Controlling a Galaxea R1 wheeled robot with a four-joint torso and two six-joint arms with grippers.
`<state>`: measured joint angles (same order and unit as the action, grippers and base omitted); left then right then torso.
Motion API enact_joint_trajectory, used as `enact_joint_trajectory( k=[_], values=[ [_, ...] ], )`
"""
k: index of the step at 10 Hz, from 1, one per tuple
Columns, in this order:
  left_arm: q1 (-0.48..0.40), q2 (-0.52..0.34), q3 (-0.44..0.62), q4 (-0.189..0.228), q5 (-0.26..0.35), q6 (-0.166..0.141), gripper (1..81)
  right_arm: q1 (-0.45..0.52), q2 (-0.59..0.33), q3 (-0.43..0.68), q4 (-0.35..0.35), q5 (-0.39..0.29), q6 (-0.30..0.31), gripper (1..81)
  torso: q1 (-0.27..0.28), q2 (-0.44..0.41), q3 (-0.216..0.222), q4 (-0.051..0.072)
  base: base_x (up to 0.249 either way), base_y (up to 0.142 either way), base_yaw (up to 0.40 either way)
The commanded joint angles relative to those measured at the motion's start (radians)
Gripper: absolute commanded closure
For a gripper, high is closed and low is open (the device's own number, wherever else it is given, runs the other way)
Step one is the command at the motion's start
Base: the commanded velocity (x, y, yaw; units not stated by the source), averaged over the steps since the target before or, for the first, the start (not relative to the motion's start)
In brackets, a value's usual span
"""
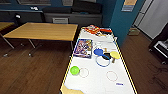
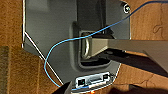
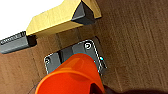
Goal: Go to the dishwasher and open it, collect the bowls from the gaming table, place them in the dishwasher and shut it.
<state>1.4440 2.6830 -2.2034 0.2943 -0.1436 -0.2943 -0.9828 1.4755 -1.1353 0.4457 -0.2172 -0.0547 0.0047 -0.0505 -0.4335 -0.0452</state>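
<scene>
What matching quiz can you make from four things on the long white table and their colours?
Things:
1. bowl near the table's left edge
2. paddle by the game box
3. paddle toward the right edge
4. ring lying flat mid-table

Colours:
A. yellow
B. bright green
C. solid blue
D. blue outline, white inside

Pairs: 1-B, 2-C, 3-A, 4-D

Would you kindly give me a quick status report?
Gaming table ahead. Green bowl near its left edge. Blue paddle, yellow paddle farther along, beside board game.
</scene>
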Motion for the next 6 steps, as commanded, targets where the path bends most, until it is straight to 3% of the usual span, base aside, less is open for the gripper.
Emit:
enact_joint_trajectory(
  k=[1, 6],
  values=[
    [-0.009, -0.329, 0.336, -0.003, -0.02, -0.032, 1.0, -0.233, 0.075, 0.014, -0.001, 0.313, -0.065, 81.1, 0.0, 0.0, 0.0, 0.0, 0.0, 0.0, 0.0],
    [-0.113, -0.578, 0.623, -0.003, -0.028, -0.049, 1.0, -0.293, 0.197, 0.013, -0.081, 0.343, -0.062, 81.1, 0.0, 0.0, 0.0, 0.0, 0.0, 0.0, 0.0]
  ],
)
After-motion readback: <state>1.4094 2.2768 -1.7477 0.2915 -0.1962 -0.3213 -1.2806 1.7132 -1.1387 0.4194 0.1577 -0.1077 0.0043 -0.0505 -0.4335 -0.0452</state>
